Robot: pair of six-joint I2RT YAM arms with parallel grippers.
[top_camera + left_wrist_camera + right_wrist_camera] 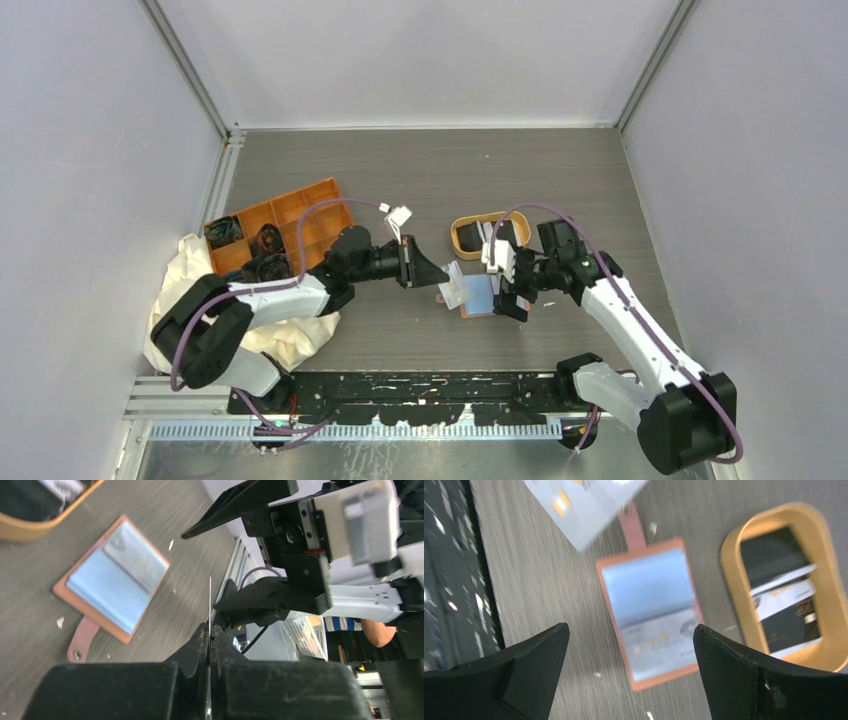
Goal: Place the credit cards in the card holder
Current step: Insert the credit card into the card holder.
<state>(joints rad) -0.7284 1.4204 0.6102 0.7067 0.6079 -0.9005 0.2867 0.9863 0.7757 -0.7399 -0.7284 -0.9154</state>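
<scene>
The card holder (480, 297) lies open on the table, pinkish-brown with bluish pockets (112, 580). A pale card marked VIP (659, 641) sits in one pocket of the card holder (649, 595). My left gripper (428, 273) is shut on a light credit card (455, 287), held above the table just left of the holder. That card shows edge-on (209, 602) between the left gripper (210, 632) jaws. My right gripper (510, 298) hovers open over the holder's right side, nothing between its fingers (631, 635). The held card (584, 505) is at the top of the right wrist view. More credit cards (784, 600) lie in the oval tray.
A tan-rimmed oval tray (462, 236) stands just behind the holder. An orange compartment tray (300, 215) with dark items is at the back left, and a cream cloth (195, 275) lies under the left arm. The two grippers are close together.
</scene>
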